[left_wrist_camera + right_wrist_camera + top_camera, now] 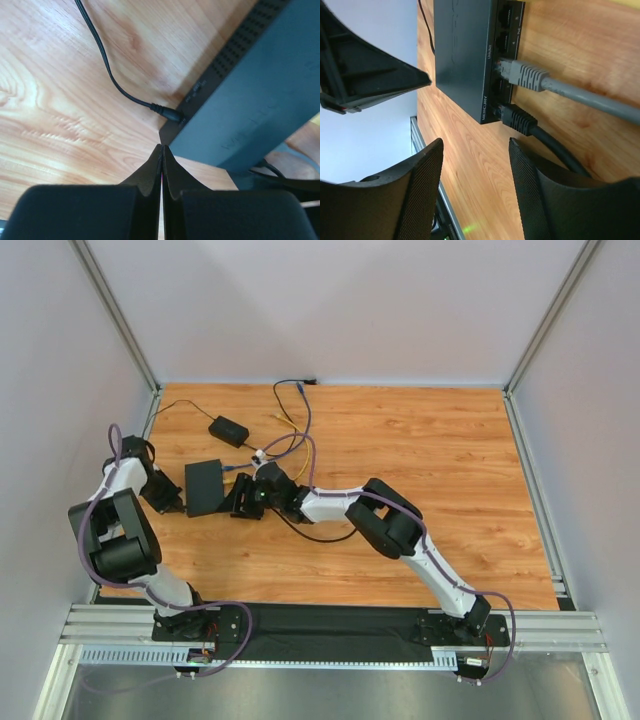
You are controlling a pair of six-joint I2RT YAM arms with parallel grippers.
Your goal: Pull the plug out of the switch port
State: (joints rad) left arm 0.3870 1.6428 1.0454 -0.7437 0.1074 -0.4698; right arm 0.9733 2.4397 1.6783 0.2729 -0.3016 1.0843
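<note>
The switch (204, 487) is a flat black box on the wooden table, also in the left wrist view (260, 95) and the right wrist view (462, 55). Its port row faces right. A grey plug (522, 74) sits in a middle port and a black plug (516, 119) in the end port. My right gripper (243, 500) (476, 150) is open, just short of the black plug, its right finger (545, 190) over the black cable. My left gripper (170, 497) (162, 148) is shut and empty, its tips touching the switch's left corner.
A small black power brick (229, 430) lies behind the switch. Its thin black lead plugs into the switch's left edge. Purple and yellow cables (295, 425) loop at the back middle. White walls and metal posts enclose the table.
</note>
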